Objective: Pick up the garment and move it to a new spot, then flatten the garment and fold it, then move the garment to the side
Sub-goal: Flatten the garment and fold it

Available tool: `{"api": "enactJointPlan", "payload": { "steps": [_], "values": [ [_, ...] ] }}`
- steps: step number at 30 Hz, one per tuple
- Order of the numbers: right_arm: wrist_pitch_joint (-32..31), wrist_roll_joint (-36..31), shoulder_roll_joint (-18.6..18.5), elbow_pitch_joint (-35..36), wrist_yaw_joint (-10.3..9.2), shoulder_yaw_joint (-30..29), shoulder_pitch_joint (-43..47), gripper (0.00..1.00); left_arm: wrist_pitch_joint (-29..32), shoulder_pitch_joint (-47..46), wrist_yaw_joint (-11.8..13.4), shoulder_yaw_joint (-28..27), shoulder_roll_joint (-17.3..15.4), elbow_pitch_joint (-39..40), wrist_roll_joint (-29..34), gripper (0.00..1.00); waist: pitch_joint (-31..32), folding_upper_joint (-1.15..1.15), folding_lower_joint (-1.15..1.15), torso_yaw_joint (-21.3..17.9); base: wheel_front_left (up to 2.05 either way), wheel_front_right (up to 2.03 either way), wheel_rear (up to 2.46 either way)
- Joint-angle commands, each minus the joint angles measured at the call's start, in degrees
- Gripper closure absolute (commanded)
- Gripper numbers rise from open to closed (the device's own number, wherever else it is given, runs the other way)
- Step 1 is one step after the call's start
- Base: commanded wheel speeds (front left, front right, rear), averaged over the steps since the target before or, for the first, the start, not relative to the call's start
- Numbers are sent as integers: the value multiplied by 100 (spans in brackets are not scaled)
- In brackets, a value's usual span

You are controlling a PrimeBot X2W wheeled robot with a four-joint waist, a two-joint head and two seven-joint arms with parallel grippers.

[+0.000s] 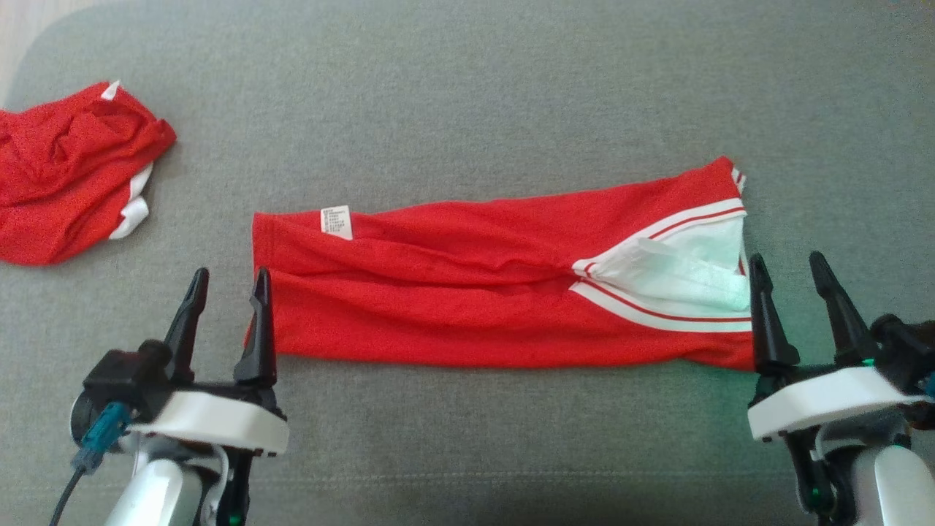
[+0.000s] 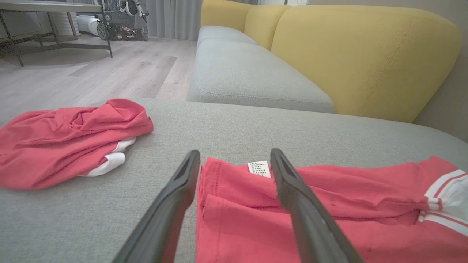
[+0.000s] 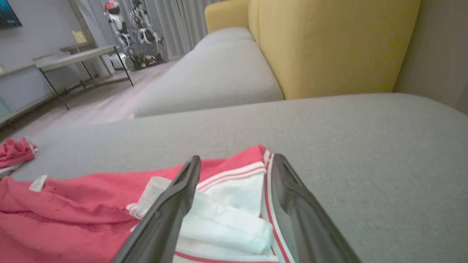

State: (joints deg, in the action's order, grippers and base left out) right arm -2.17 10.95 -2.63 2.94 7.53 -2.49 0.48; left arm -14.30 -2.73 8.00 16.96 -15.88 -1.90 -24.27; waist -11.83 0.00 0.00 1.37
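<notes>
Head view: the red garment (image 1: 467, 307), a long band, runs left to right on the grey cushion (image 1: 467, 95), with bare room beyond it. Left wrist view: the left tool (image 2: 234, 153) gapes empty at its hemmed end. Right wrist view: the right tool (image 3: 236, 157) gapes empty at its white-trimmed end.

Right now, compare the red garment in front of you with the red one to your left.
The centre garment lies stretched out in a long folded band; the left garment is bunched in a wrinkled heap. The centre garment shows a white label and white striped trim at its right end; the left garment shows only small white patches at its edge. Both are red with white trim, on the grey cushion.
</notes>
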Motion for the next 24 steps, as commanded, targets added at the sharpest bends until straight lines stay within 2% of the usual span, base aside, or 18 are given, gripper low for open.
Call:
{"api": "enactJointPlan", "payload": {
  "steps": [1, 7, 14, 23, 24],
  "values": [
    [-66, -91, -25, 36, -4, 26, -297, 0, -70, -337, -33, -194, -48, 186, 47, 0, -118, 0, 0, 70, 0, 0, 0],
    [-513, -270, -33, -484, -4, -145, -611, 0, -70, -573, -150, -102, 51, 104, 56, 0, -395, 0, 0, 205, 0, 0, 0],
    [-1448, -356, -85, -1035, -4, -291, -999, 0, -70, -830, -310, -105, 209, -11, 104, 0, -720, 0, 0, 296, 0, 0, 0],
    [-1856, -228, -102, -1266, -4, -317, -1234, 0, -70, -976, -504, -222, 368, -107, 220, 0, -861, 0, 0, 319, 0, 0, 0],
    [-1878, -186, -100, -1262, -4, -298, -1222, 65, -70, -977, -519, -241, 381, -116, 233, 0, -858, 0, 0, 314, 0, 0, 0]
  ]
}}
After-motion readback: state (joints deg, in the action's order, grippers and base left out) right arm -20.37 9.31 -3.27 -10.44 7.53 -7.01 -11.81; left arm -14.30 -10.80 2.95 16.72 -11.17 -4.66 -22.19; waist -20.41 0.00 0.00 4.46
